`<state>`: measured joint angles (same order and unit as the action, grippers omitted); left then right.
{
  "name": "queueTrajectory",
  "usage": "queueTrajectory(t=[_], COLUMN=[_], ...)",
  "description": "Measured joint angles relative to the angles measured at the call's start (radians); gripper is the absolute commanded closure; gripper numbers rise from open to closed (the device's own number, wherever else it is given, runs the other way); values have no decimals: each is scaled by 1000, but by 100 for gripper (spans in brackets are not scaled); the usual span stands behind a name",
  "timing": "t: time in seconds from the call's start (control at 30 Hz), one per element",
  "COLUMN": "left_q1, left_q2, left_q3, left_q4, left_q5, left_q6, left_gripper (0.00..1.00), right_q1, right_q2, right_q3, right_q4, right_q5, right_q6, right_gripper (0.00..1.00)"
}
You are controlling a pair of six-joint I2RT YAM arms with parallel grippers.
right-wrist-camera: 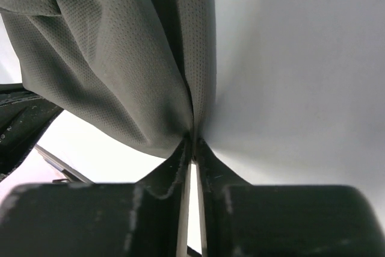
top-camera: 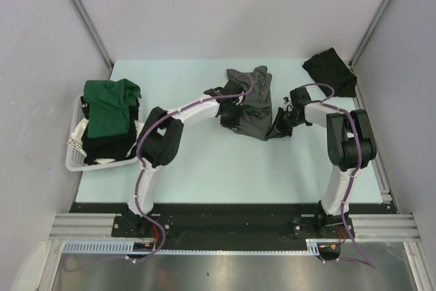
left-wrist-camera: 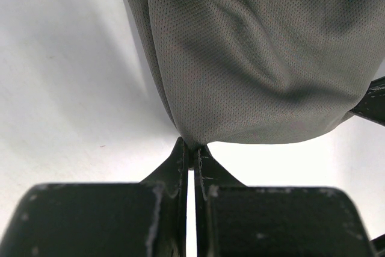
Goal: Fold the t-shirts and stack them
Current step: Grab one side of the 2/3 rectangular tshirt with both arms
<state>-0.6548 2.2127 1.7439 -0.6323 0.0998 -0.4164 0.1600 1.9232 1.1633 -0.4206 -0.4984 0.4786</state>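
The charcoal grey t-shirt (top-camera: pixel 251 103) lies bunched on the middle of the table, held between both arms. My left gripper (top-camera: pixel 229 100) is shut on the shirt's left edge; in the left wrist view the fingertips (left-wrist-camera: pixel 191 148) pinch a fold of grey cloth (left-wrist-camera: pixel 252 70). My right gripper (top-camera: pixel 282 122) is shut on the shirt's lower right edge, and the right wrist view shows its tips (right-wrist-camera: pixel 194 139) nipping the grey cloth (right-wrist-camera: pixel 108 70). A dark green t-shirt (top-camera: pixel 109 103) lies draped over the basket at the left. A black t-shirt (top-camera: pixel 330 69) lies folded at the back right corner.
The white slatted basket (top-camera: pixel 73 158) stands at the table's left edge, with dark cloth (top-camera: pixel 109 146) under the green shirt. Grey walls close in the table (top-camera: pixel 225 168) at the left, back and right. A metal rail runs along the right edge.
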Motion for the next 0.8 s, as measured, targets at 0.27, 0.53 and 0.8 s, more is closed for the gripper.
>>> queueTrajectory(t=[0.27,0.53,0.8], left_q1=[0,0,1], left_q2=[-1,-1,-4], left_q3=[0,34,149], left_q4=[-6,-36,-83], left_q5=[-2,-16,-49], left_q6=[0,3,41], left_gripper=[100,100,100], right_q1=[3,-27,-49], right_q2=[0,-23,-80], right_q3=[0,0,87], right_q4=[8,5,-35], right_q5=[1,-1,-5], right_q6=[-2,-5,-19], right_gripper=[100,100,100])
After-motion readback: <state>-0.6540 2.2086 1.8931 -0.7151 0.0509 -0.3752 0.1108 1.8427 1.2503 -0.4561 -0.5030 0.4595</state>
